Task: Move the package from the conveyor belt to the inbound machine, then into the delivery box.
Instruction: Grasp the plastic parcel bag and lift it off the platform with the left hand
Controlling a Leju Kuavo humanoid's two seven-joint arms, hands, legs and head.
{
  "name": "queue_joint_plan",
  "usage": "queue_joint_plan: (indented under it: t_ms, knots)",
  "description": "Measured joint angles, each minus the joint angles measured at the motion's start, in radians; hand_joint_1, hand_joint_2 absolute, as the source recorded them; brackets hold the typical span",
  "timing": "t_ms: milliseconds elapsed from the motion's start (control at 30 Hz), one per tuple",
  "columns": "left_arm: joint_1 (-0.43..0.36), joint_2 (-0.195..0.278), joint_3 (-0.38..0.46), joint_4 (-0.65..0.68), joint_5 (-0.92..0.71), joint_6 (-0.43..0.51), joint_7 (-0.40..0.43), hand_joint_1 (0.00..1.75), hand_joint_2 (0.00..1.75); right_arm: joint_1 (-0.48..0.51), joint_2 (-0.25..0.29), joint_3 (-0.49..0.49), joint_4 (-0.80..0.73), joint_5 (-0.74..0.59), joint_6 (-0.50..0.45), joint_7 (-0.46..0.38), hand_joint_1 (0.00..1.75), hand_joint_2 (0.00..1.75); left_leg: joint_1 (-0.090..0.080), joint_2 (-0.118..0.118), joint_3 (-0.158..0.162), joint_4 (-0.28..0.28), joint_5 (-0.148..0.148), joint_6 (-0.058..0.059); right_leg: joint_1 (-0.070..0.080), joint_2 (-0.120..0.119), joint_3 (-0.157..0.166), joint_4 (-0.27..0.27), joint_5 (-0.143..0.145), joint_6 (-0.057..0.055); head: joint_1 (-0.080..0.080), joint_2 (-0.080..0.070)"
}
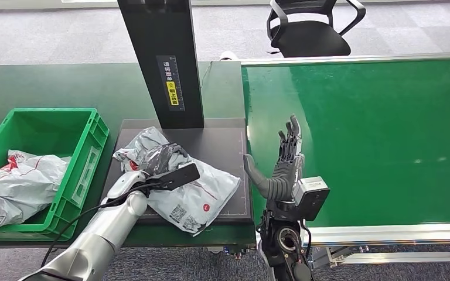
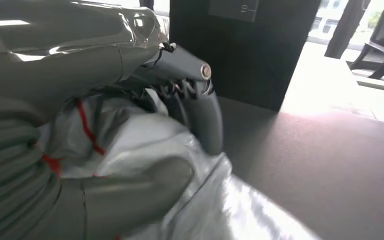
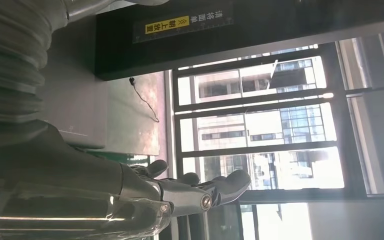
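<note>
Head view: at lower centre-left of the frame, the robot's left hand grips the upper end of a crumpled grey plastic mailer package with a red dot and a printed code, which lies on the flat black platform of the inbound machine; the grasp looks set for the lift toward the green plastic delivery box at left, where another grey bag with red markings already rests. The machine's black upright column with a yellow label rises at upper centre, its top cut off by the frame edge. At lower centre-right the right hand stands released, fingers spread and pointing up, holding nothing, over the near edge of the bare green conveyor belt, seemingly kept out of the other arm's way. A black office chair sits at upper right. Left wrist view: the grey thumb and darker fingers are closed around bunched white-grey plastic with red print at centre-left; how firm the hold is cannot be judged, since the film hides much of the hand, and glare washes out the upper right. Right wrist view: the fingers extend free at lower centre before bright windows; the black column crosses the top, and the package is out of sight here.
</note>
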Motion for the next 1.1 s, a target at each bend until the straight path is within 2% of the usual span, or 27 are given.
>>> queue_joint_plan:
  t_ms: [267,533,733,767,867,900,1100]
  knots:
    - [0.007,-0.005,-0.013,-0.005,0.025,0.029,-0.031,1.75,1.75,0.001,0.000,0.000,0.009,-0.004,-0.003,-0.003,0.00,1.75,0.000,0.000,0.000,0.000,0.000,0.000,0.000,0.000,0.000,0.000,0.000,0.000,0.000,0.000]
    - [0.038,-0.016,0.026,-0.110,0.167,0.225,-0.130,1.75,1.75,0.017,-0.002,-0.001,0.010,-0.007,-0.005,-0.010,0.00,1.75,0.000,0.000,0.000,0.000,0.000,0.000,0.000,0.000,-0.001,0.000,0.000,0.000,0.000,0.000]
    - [0.062,-0.019,0.063,-0.250,0.286,0.295,-0.193,1.74,1.75,0.041,-0.003,-0.005,0.001,-0.004,-0.010,-0.013,0.00,1.75,0.000,0.000,-0.001,0.000,0.000,0.000,0.000,0.000,-0.001,0.000,0.000,0.000,0.000,0.000]
    - [0.064,-0.019,0.066,-0.267,0.292,0.295,-0.195,1.52,1.75,0.044,-0.003,-0.005,-0.002,-0.004,-0.010,-0.013,0.00,1.75,0.000,0.000,-0.001,0.000,0.000,0.000,0.000,0.000,-0.001,0.000,0.000,0.000,0.000,0.000]
    - [0.071,-0.017,0.070,-0.301,0.290,0.288,-0.185,0.21,1.75,0.052,-0.003,-0.008,-0.010,-0.003,-0.012,-0.014,0.00,1.75,0.000,0.000,-0.001,0.000,0.000,0.000,0.000,0.000,-0.001,0.000,0.000,0.000,0.000,0.000]
    - [0.072,-0.015,0.069,-0.306,0.280,0.281,-0.174,0.00,1.75,0.054,-0.003,-0.009,-0.013,-0.002,-0.013,-0.014,0.00,1.75,0.000,0.000,-0.001,0.000,0.000,0.000,0.000,0.000,-0.001,0.000,0.000,0.000,0.000,0.000]
    - [0.110,0.014,0.056,-0.370,0.192,0.215,-0.083,0.00,1.75,0.074,-0.004,-0.015,-0.037,0.002,-0.020,-0.015,0.00,1.75,0.000,0.001,-0.001,0.000,0.000,0.000,0.000,0.000,-0.001,0.000,0.000,0.000,0.000,0.000]
